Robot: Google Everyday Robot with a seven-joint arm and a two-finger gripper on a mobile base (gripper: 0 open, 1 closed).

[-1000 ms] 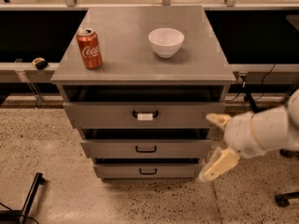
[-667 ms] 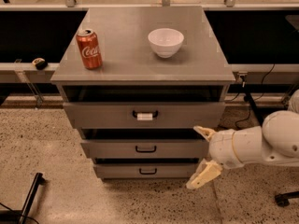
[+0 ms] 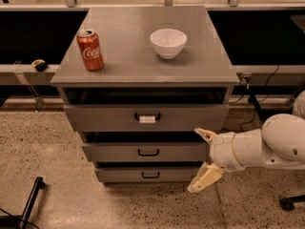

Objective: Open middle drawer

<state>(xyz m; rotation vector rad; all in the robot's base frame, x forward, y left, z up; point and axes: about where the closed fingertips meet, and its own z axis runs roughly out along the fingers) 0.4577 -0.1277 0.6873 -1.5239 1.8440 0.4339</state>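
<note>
The grey cabinet has three drawers. The middle drawer is a shallow grey front with a small black loop handle, below the top drawer whose handle carries a white tag. The lowest drawer sits under it. My gripper comes in from the right on a white arm. It is open, with one cream finger near the middle drawer's right end and the other lower, beside the lowest drawer. It holds nothing.
A red Coca-Cola can and a white bowl stand on the cabinet top. A dark shelf runs behind. Cables hang at the right. A black stand leg lies on the speckled floor at lower left, a chair wheel at lower right.
My gripper and arm have moved left, toward the right end of the middle drawer. The drawers, can and bowl have not moved.
</note>
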